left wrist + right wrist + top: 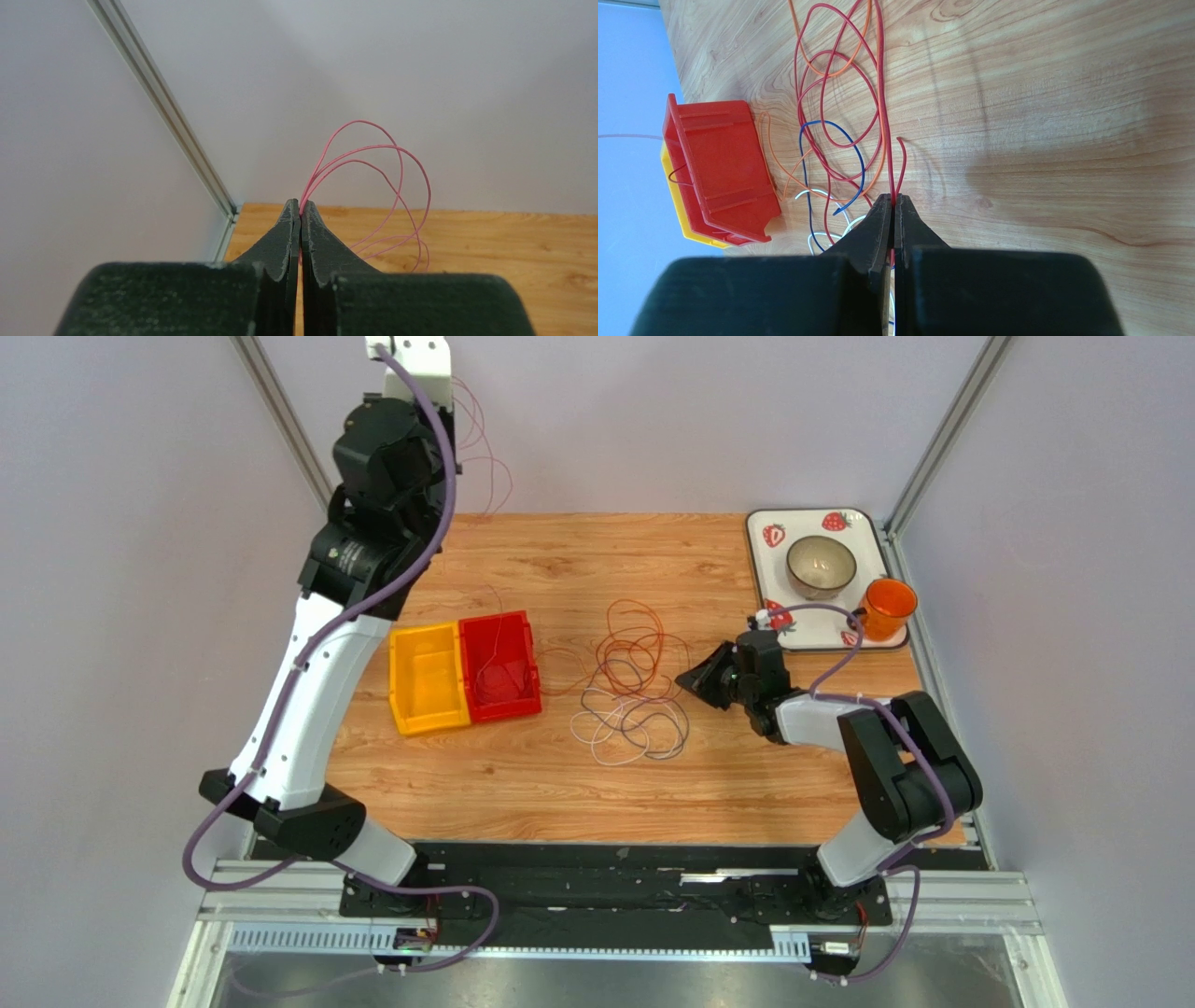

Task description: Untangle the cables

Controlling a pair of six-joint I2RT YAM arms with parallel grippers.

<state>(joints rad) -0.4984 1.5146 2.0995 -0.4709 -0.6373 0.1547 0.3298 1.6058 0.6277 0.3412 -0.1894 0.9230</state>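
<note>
Cables (634, 679) tangled beside red bin (501, 665); left fingers (284, 238) pinch pink strand (360, 122) aloft, right fingers (878, 224) pinch red strand (882, 105).

No writing can be read; marks on the tray (870, 546) seem only strawberry pictures.

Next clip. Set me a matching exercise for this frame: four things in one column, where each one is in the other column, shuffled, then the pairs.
1. pink wire
2. red wire
3. orange cup
4. red bin

A. at the right edge of the tray
B. pinched in the shut left jaws, looping in the air
C. beside the yellow bin
D. pinched in the shut right jaws, trailing into the tangle on the table

Pairs: 1-B, 2-D, 3-A, 4-C
</note>
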